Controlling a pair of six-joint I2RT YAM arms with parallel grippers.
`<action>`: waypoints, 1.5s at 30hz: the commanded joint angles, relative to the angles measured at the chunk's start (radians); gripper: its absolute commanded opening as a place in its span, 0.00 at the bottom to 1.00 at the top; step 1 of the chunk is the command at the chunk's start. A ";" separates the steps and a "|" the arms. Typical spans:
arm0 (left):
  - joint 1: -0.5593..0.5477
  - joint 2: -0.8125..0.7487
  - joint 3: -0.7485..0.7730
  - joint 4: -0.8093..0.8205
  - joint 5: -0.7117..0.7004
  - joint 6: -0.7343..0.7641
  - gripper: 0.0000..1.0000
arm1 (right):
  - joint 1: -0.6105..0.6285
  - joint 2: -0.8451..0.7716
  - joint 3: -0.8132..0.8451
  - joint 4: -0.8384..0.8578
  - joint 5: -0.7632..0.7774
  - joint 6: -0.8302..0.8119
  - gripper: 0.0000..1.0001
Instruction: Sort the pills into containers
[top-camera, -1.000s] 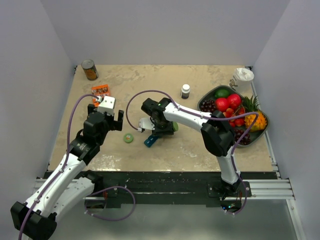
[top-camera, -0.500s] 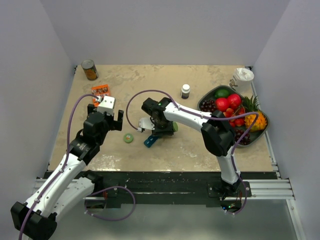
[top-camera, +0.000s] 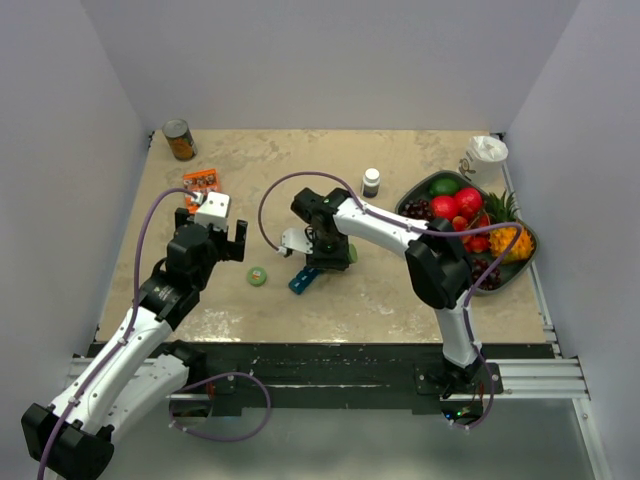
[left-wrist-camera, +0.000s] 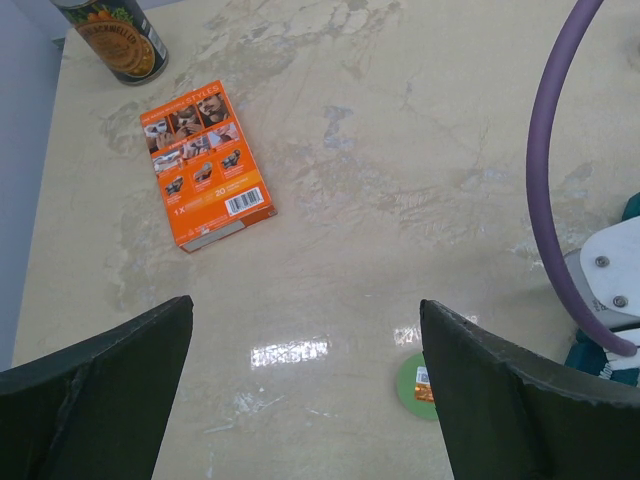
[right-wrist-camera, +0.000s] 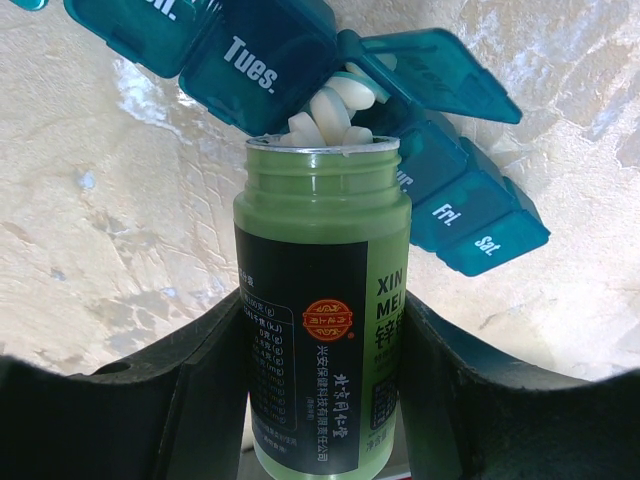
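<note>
My right gripper (right-wrist-camera: 320, 330) is shut on a green pill bottle (right-wrist-camera: 320, 300) with a dark label, its open mouth tipped toward the teal containers (right-wrist-camera: 270, 60). White pills (right-wrist-camera: 330, 108) crowd the bottle mouth at a compartment whose lid (right-wrist-camera: 440, 75) stands open, between "Tues." and "Fri.". From above, the right gripper (top-camera: 325, 252) hangs over the containers (top-camera: 303, 280) at mid-table. A green cap (top-camera: 257, 276) lies to their left. The left gripper (top-camera: 232, 240) hovers open and holds nothing; between its fingers (left-wrist-camera: 500, 400) I see bare table and the green cap (left-wrist-camera: 412, 385).
An orange box (top-camera: 201, 181) and a tin can (top-camera: 179, 140) sit at the back left. A small dark bottle (top-camera: 371, 181) stands behind the right gripper. A grey fruit tray (top-camera: 527, 265) and a white cup (top-camera: 486, 155) fill the right side.
The right arm's wrist has turned slightly with the bottle in it. The left arm has not moved.
</note>
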 joint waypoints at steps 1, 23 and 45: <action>0.008 -0.009 0.003 0.031 -0.003 -0.011 1.00 | -0.025 -0.026 0.033 -0.002 -0.044 0.012 0.02; 0.008 -0.008 0.002 0.031 0.004 -0.009 1.00 | -0.097 -0.043 0.019 0.018 -0.214 0.006 0.02; 0.008 -0.002 0.002 0.031 0.008 -0.009 1.00 | -0.120 -0.063 -0.010 0.029 -0.265 -0.005 0.02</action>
